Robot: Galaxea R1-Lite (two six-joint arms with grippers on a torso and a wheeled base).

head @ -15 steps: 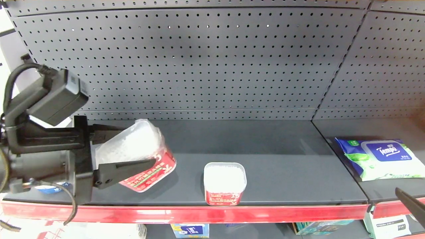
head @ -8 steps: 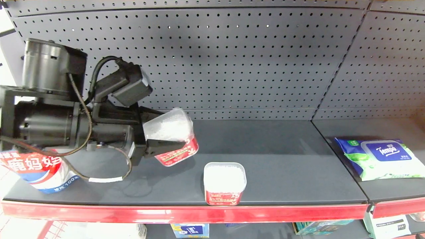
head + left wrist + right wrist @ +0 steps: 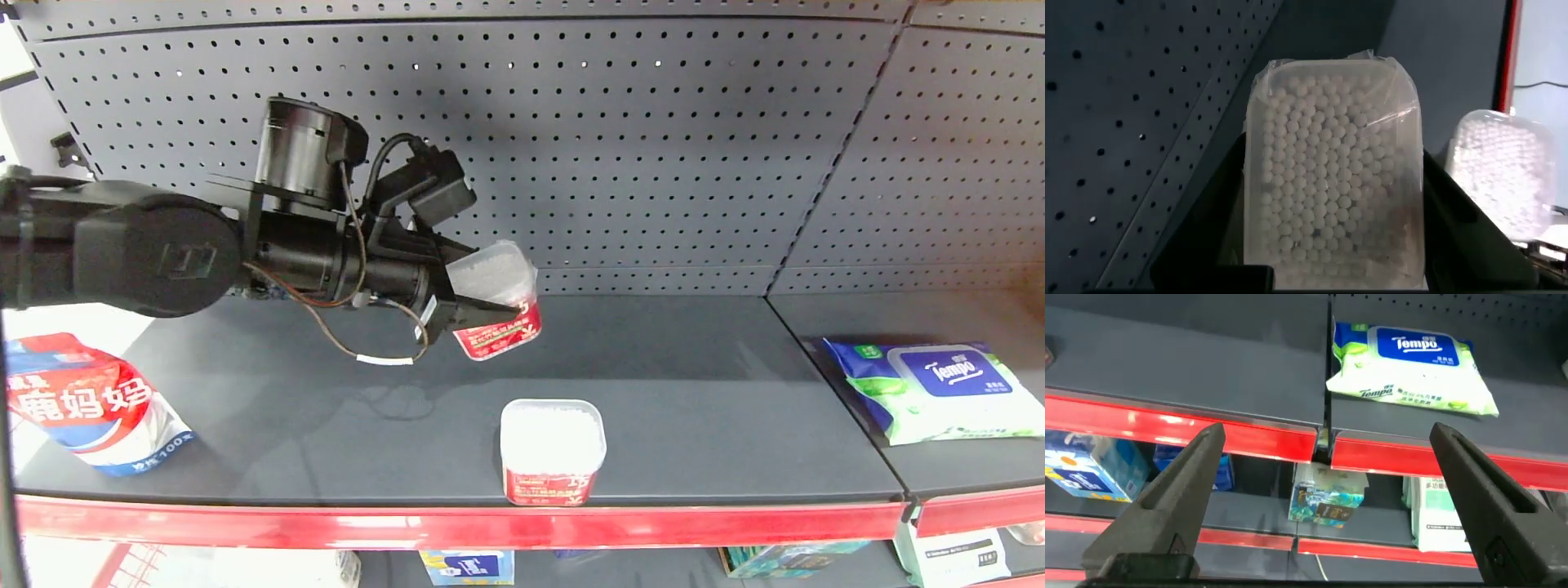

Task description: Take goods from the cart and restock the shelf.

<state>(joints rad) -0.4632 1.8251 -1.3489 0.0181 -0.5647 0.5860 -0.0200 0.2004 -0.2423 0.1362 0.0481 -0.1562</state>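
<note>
Your left gripper (image 3: 488, 287) pinches a tilted swab tub (image 3: 494, 276) between its 2 fingers, lifted clear above the shelf (image 3: 694, 392), behind another tub (image 3: 553, 449) standing at that shelf's front; your right gripper (image 3: 1327, 434) has its fingers spread wide, holding nothing
</note>
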